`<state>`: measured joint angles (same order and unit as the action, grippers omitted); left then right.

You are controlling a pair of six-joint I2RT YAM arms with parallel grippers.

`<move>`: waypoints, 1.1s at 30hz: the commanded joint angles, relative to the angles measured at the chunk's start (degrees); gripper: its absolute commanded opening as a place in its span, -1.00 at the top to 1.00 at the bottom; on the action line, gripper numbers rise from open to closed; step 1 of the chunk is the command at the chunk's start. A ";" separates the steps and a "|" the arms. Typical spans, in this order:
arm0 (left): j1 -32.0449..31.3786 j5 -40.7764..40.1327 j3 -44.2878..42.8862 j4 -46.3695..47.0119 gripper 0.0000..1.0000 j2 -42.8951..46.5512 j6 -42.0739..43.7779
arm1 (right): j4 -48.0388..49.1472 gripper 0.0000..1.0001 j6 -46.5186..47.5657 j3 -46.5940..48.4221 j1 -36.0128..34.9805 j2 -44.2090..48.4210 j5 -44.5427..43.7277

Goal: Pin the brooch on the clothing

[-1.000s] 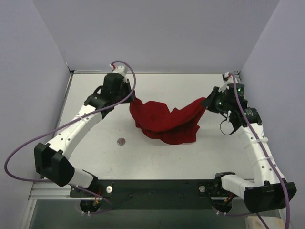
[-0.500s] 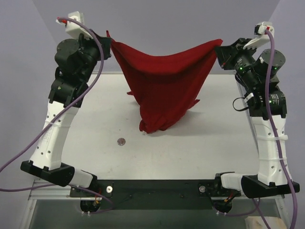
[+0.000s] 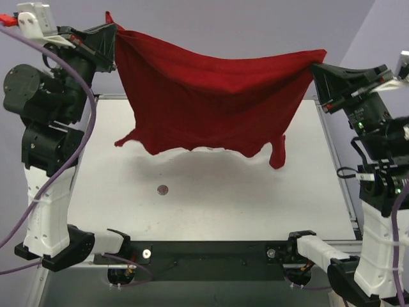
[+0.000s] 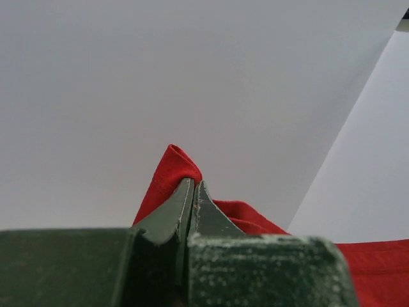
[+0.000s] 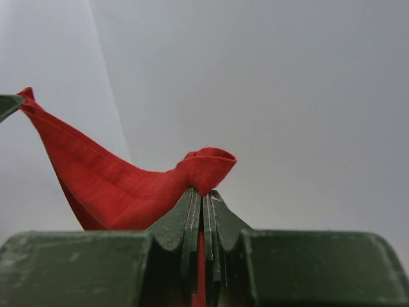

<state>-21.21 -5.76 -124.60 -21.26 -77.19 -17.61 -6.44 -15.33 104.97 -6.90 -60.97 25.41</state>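
Closest in, the counter (image 3: 223,211) carries a small round disc (image 3: 162,189) at about 7 o'clock from the middle of the overhead view. By my reading that's the brooch, lying on its own, nothing touching it.

Beyond and above it hangs the red T-shirt (image 3: 211,102), spread wide like a banner. It appears lifted off the counter, its lower edge is uneven, and a sleeve droops at 4 o'clock.

Why so high and taut? My guess is the two arms are pulling it apart to open it out before laying it flat for pinning.

Up at 10 o'clock the left end effector (image 3: 110,39) is pinched tight on one corner of the fabric. At 2 o'clock the right end effector (image 3: 317,69) is clamped on the opposite corner, a fold of cloth bulging past its tips. Pinning has not yet begun.
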 commanded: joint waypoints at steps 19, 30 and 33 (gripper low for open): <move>0.12 5.76 -4.60 -5.98 1.00 2.41 -1.47 | 6.61 1.00 1.70 -5.21 0.39 12.28 3.69; 1.61 7.34 -8.09 -8.71 1.00 -6.66 1.17 | 2.31 1.00 7.51 -7.36 0.66 5.26 1.30; 1.61 7.87 -15.55 -9.42 1.00 -9.46 1.08 | 1.69 1.00 6.37 0.73 0.66 1.56 1.66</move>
<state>-20.03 0.97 -129.23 -32.99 -87.44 -17.67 -9.28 -9.47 95.66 -6.72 -56.97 27.07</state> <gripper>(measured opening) 0.022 0.034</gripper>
